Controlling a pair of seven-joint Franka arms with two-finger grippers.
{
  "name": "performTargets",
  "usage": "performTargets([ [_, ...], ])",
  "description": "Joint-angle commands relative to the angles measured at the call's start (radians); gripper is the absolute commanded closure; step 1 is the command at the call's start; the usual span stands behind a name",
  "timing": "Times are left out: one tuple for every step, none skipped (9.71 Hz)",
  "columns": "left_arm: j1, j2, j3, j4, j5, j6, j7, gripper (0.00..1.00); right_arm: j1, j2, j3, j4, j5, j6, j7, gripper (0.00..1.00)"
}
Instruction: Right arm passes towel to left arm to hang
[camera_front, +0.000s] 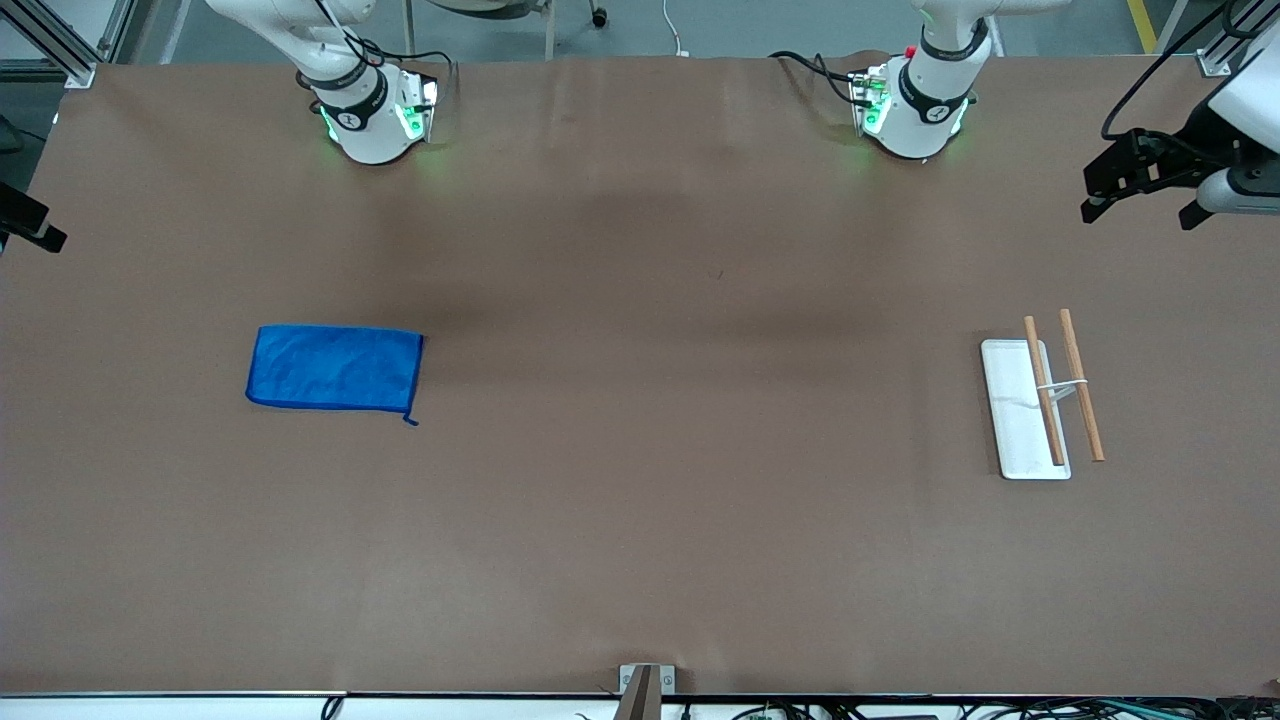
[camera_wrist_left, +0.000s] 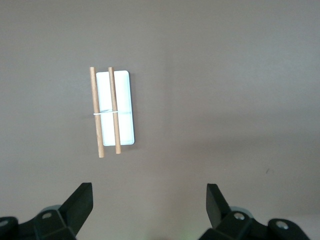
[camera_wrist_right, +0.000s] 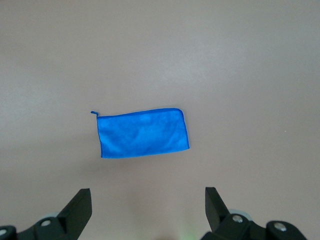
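The towel (camera_front: 335, 367) lies flat on the brown table (camera_front: 640, 500), toward the right arm's end, a bright blue rectangle with its loose thread trailing from the corner nearest the front camera. In the right wrist view the towel (camera_wrist_right: 143, 133) sits out ahead of the right gripper (camera_wrist_right: 148, 212), well clear of the black fingertips (camera_wrist_right: 80, 202) and roughly centred on the gap between them; those jaws stand wide apart with nothing between them, high over the table. In the front view only a dark piece at the edge near the right arm's end may be that gripper, too little to be sure. Over to the towel rack (camera_front: 1040, 400), toward the left arm's end: a white base with two wooden rods above it. The left gripper (camera_front: 1140, 190) hangs high at the table's edge by the left arm's end, and from its own wrist view the left gripper (camera_wrist_left: 150, 212) is spread wide too, holding nothing, the rack (camera_wrist_left: 112, 111) well ahead of its fingertips (camera_wrist_left: 82, 200), off to one side.
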Motion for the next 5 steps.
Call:
performTargets([
  [0.018,0.017,-0.005,-0.008,0.005,-0.061,-0.015,0.0,0.0,0.07,0.002,-0.032,-0.002,-0.002,-0.045,0.0],
  [0.015,0.017,-0.011,-0.004,0.007,-0.073,-0.059,0.0,0.009,0.096,0.004,-0.078,-0.002,0.048,-0.047,0.0],
  [0.011,0.017,-0.016,-0.006,0.008,-0.073,-0.072,0.0,0.015,0.098,0.004,-0.143,-0.002,0.119,-0.048,0.0],
  [0.008,0.017,-0.016,-0.004,0.014,-0.073,-0.07,0.0,0.026,0.098,0.004,-0.228,-0.002,0.197,-0.05,0.0],
  [0.007,0.017,-0.018,-0.004,0.016,-0.073,-0.058,0.0,0.04,0.095,0.004,-0.328,-0.004,0.299,-0.05,0.0],
])
